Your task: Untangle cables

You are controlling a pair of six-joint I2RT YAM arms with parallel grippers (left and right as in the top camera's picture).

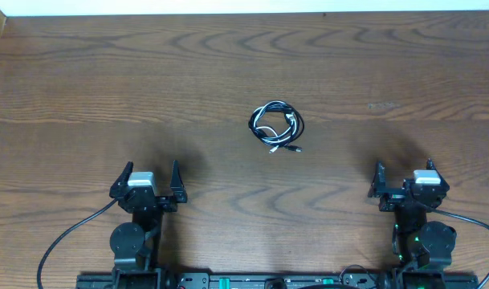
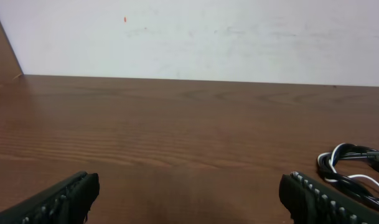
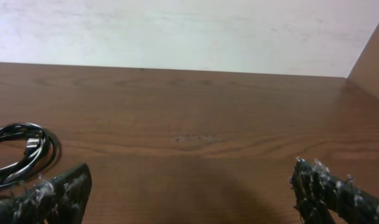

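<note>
The cables point(image 1: 276, 125), a thin black cord and a thin white one, lie coiled together in one small bundle at the middle of the wooden table. The bundle also shows at the right edge of the left wrist view, cables point(image 2: 354, 168), and at the left edge of the right wrist view, cables point(image 3: 21, 152). My left gripper point(image 1: 150, 178) stands open at the near left, well short of the bundle. My right gripper point(image 1: 405, 178) stands open at the near right, equally far from it. Nothing lies between either pair of fingers.
A pale wall point(image 2: 195, 37) runs along the table's far edge. A wooden side panel point(image 3: 371, 56) rises at the right end and another point(image 2: 4, 53) at the left end. Thick black arm wires point(image 1: 67, 237) loop near both arm bases.
</note>
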